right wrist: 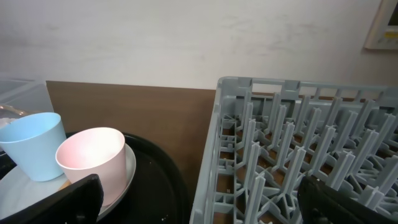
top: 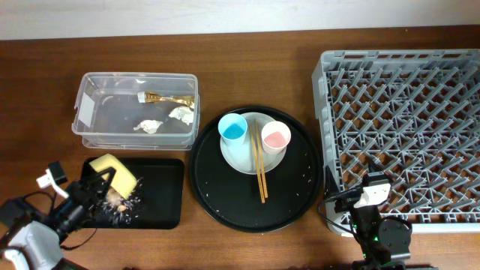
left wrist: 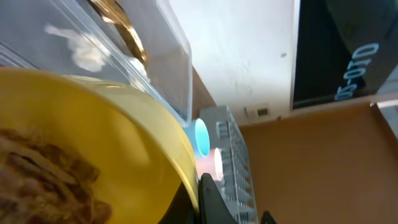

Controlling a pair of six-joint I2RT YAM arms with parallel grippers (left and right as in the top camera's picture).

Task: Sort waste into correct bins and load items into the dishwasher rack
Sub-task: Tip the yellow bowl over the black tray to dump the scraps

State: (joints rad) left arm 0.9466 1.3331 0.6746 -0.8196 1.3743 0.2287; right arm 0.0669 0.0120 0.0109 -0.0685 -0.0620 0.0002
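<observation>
Dishwasher rack (top: 390, 57): fills the table's right side. Its right edge is cut off in the overhead view, and the right arm covers its near left corner.

Round black tray (top: 300, 195): centre of the table, just left of the rack. It carries the pale plate (top: 244, 159), which is partly covered by what stands on it.

Clear tub (top: 135, 75): far left. It holds the gold foil wrapper (top: 166, 98) and two tissue wads (top: 148, 125).

Black rectangular tray (top: 161, 195): in front of the tub. The left arm hides its left end.

Yellow bowl (top: 116, 171): tipped on its side over this tray. It is blurred in the left wrist view, where it fills the lower left of the frame.

Left gripper (top: 103, 182): clenched on the bowl's rim. The overhead view shows its fingers at the bowl.

Right gripper (right wrist: 202, 202): released and holding nothing. Its fingers (right wrist: 68, 199) are spread wide beside the rack's corner.

Chopsticks (top: 259, 169): lie across the plate between the cups, tips reaching onto the round tray.

Blue cup (top: 233, 131) and pink cup (top: 276, 137): both upright on the plate.

Food scraps (top: 116, 199): scattered on the black rectangular tray below the bowl's mouth. Further brown scraps lie inside the bowl, too blurred to make out.
</observation>
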